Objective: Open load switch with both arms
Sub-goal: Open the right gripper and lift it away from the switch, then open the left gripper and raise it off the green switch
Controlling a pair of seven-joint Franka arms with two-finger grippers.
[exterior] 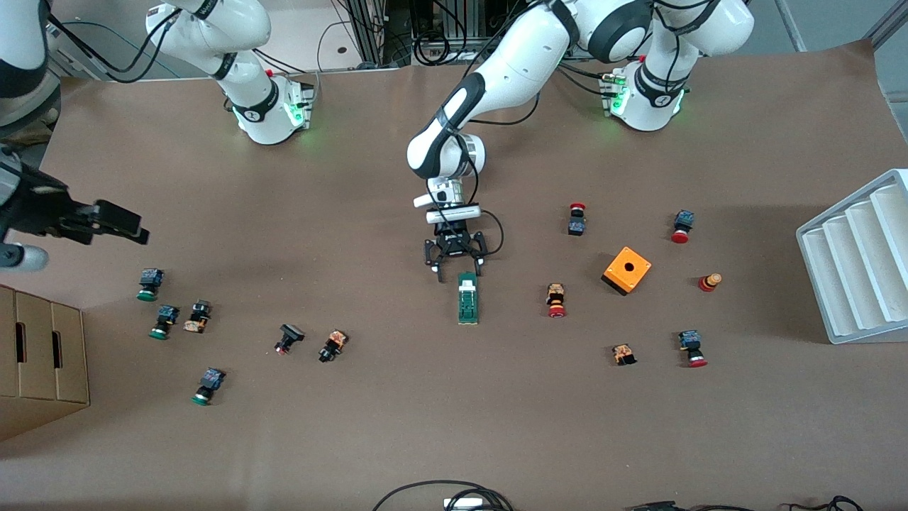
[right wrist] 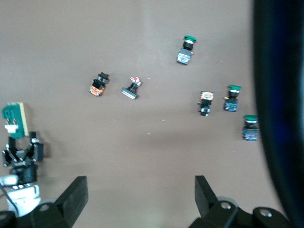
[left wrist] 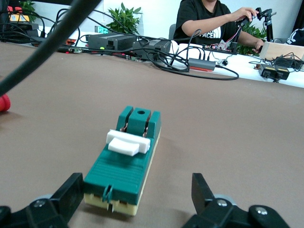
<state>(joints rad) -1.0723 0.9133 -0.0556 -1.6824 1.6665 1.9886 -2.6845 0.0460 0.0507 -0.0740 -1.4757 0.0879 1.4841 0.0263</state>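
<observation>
the slim dark-green rectangular load switch (exterior: 467, 298) with a small white tab lies flat on the brown paper-covered tabletop (exterior: 454, 426), near its middle, its long axis running toward the front camera and the white tab at the end nearer the robots' bases. the left arm's black 2-finger tool (exterior: 458, 270) is down low at that end of the switch, its fingers spread wide and gripping nothing; in the left wrist view the switch (left wrist: 126, 159) sits just ahead of the 2 black fingertips (left wrist: 71, 192), close to 1 of them and apart from the other. the right arm's black 2-finger tool (exterior: 120, 221) hangs high over the right arm's end of the tabletop, fingers wide apart and empty, and the arm is moving; its wrist view looks down on several small green-capped push buttons (right wrist: 231, 98) and, farther off, the switch (right wrist: 15, 119) with the left tool (right wrist: 21, 153) at it. toward the left arm's end sit an orange box with a round hole (exterior: 627, 270), a few red-capped push buttons (exterior: 556, 300) and a white ribbed tray (exterior: 858, 255). a brown cardboard box (exterior: 39, 355) stands at the right arm's end.
</observation>
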